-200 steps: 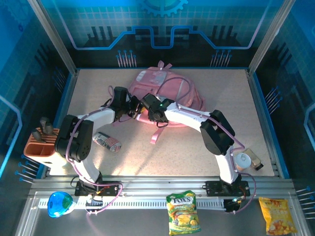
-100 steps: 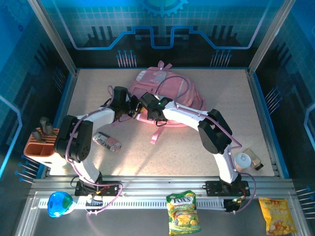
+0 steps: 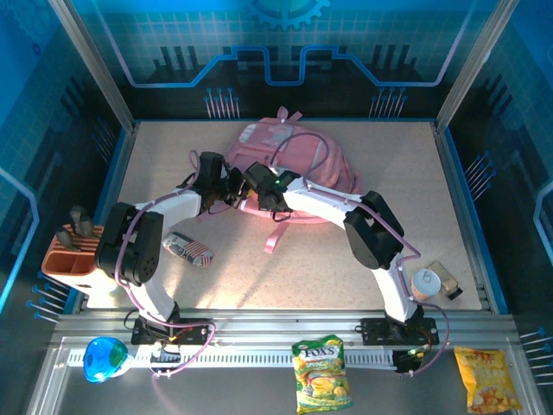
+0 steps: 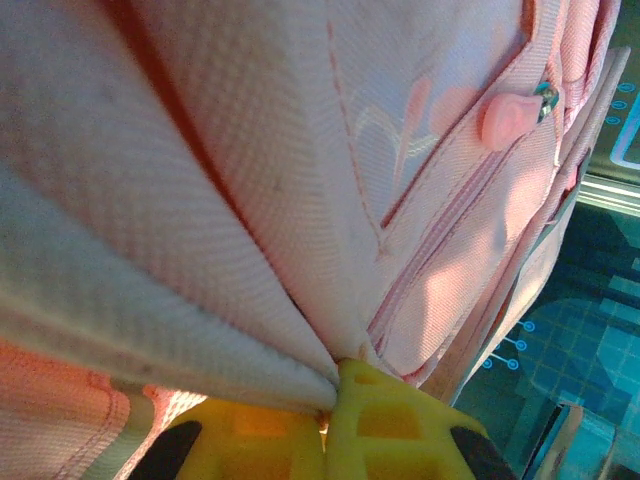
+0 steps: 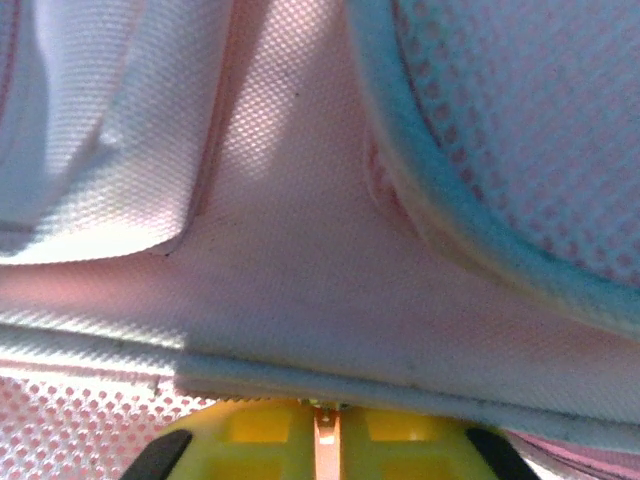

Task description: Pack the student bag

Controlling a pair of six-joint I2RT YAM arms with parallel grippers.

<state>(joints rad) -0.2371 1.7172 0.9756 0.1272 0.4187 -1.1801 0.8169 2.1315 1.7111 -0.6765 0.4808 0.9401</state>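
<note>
The student bag (image 3: 298, 156), a soft pink backpack, lies at the back middle of the table, with a loose strap (image 3: 275, 235) trailing toward me. My left gripper (image 3: 232, 194) is at the bag's near-left edge. In the left wrist view its yellow fingers (image 4: 390, 425) are shut on a fold of the pink fabric (image 4: 250, 250). My right gripper (image 3: 253, 178) sits just right of it on the same edge. Its yellow fingers (image 5: 400, 440) are closing on a thin pink zipper pull by the stitched hem.
A striped pouch (image 3: 188, 250) lies at the near left and an orange holder (image 3: 71, 259) stands at the left edge. A white cup (image 3: 425, 283) and a small brown item (image 3: 451, 282) are at the near right. A blue object (image 3: 104, 357) and two snack bags (image 3: 321, 373) (image 3: 486, 379) lie on the front rail.
My right gripper has slid a little to the left along the bag's edge and nearly shut on the zipper pull. The left gripper has held its grip without moving.
</note>
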